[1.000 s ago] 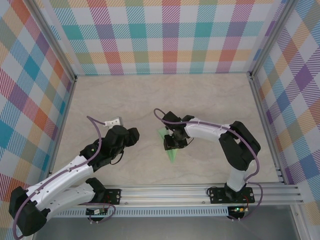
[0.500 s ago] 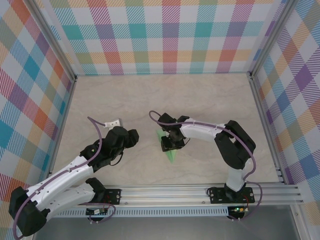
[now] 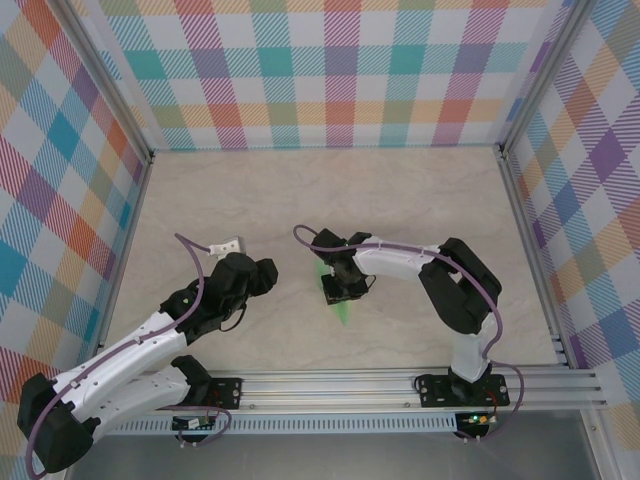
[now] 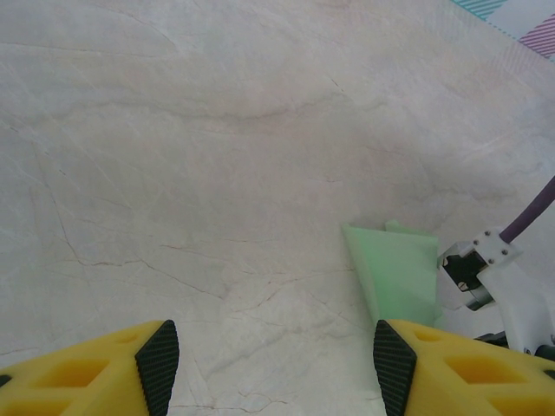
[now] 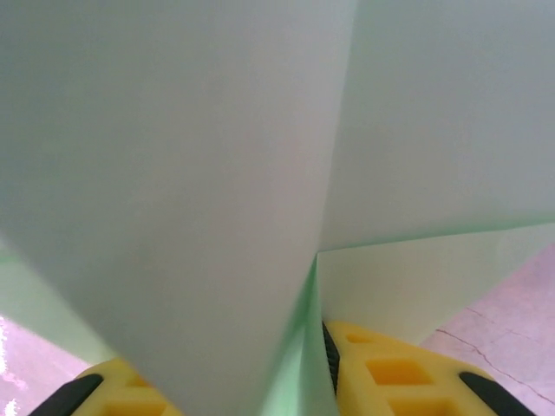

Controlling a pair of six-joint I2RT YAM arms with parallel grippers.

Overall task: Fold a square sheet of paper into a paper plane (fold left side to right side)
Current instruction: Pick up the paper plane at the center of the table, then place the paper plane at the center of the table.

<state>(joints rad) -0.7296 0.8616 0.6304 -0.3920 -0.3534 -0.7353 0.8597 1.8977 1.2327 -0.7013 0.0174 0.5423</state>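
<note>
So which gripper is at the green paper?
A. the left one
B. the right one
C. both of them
B: the right gripper sits right over the green paper, while the left gripper hovers open above the bare table, off to the side of the paper.

Both arms [image 3: 130, 350] had glossy white shells with black joints [image 3: 240, 280], thin purple cables [image 4: 536, 206] strung along them, plus chunky yellow plastic fingers [image 4: 78, 381] with black rubber pads [image 4: 158, 364].
</note>
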